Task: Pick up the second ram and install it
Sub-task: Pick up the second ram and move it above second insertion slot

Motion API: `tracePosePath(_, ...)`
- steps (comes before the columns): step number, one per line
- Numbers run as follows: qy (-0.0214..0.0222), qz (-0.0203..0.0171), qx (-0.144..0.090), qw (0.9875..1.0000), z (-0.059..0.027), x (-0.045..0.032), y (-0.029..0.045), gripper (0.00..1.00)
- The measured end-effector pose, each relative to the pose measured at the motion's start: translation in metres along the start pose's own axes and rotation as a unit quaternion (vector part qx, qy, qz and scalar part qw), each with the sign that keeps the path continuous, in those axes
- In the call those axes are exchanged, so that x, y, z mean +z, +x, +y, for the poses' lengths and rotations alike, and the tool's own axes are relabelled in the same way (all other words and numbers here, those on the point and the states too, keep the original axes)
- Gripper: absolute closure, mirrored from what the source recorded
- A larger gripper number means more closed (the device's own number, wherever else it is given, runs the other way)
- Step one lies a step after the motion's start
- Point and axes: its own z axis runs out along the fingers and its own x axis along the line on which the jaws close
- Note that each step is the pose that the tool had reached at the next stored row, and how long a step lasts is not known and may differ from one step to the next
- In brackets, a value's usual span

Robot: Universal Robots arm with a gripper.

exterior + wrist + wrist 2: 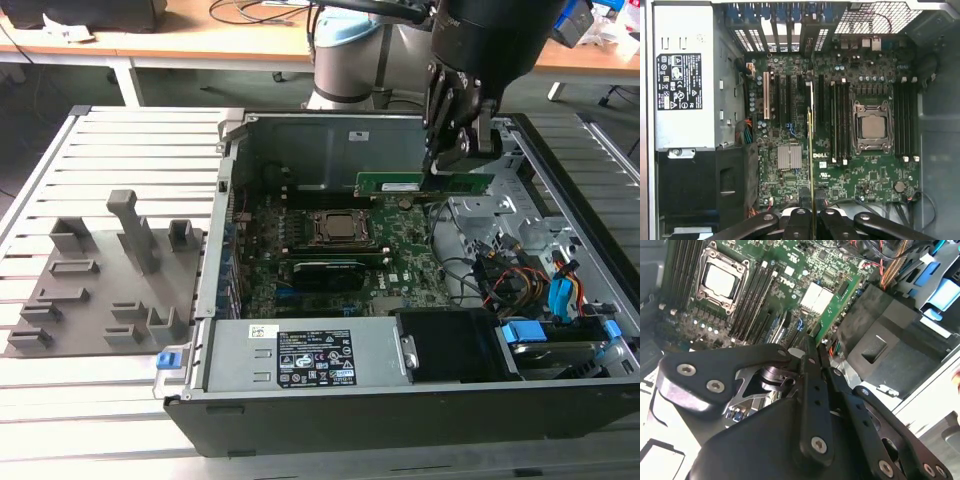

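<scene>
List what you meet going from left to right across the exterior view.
Grey fixture blocks → CPU socket → second ram, held in the gripper → blue cables.

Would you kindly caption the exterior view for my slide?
The gripper holds the second RAM stick above the motherboard in the open computer case.

Open computer case [400, 425] on slatted table [140, 135]; grey fixture blocks [90, 300] beside it; CPU socket [343, 228] inside

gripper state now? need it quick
Gripper: closed on the second ram, holding it above the motherboard.
</scene>
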Motion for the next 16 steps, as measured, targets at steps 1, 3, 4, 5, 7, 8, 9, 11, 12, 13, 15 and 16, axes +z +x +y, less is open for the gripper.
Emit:
tracePosePath(1,-0.0001,-0.0042,0.0,1.0,0.0002,0.0001,0.0,0.86)
tracePosePath(3,-0.0002,-0.0095,0.001,1.0,0.0023,0.0008,-0.0003,0.86)
tracePosePath(4,-0.0002,-0.0095,0.001,1.0,0.003,0.0011,-0.0008,0.86)
tracePosePath(5,-0.0002,-0.0095,0.001,1.0,0.0048,0.0018,-0.0036,0.86)
tracePosePath(7,-0.0002,-0.0095,0.001,1.0,0.0061,0.0027,-0.0074,0.86)
tracePosePath(8,-0.0002,-0.0095,0.001,1.0,0.0067,0.0035,-0.0097,0.86)
tracePosePath(9,-0.0002,-0.0095,0.001,1.0,0.0067,0.0041,-0.0105,0.86)
tracePosePath(11,-0.0002,-0.0095,0.001,1.0,0.0067,0.0061,-0.0117,0.86)
tracePosePath(12,-0.0002,-0.0096,0.001,1.0,0.0067,0.0076,-0.0119,0.86)
tracePosePath(13,-0.0002,-0.0095,0.001,1.0,0.0067,0.0097,-0.0123,0.86)
tracePosePath(15,-0.0002,-0.0094,0.001,1.0,0.0066,0.0128,-0.0127,0.86)
tracePosePath(16,-0.0002,-0.0095,0.001,1.0,0.0066,0.0146,-0.0128,0.86)
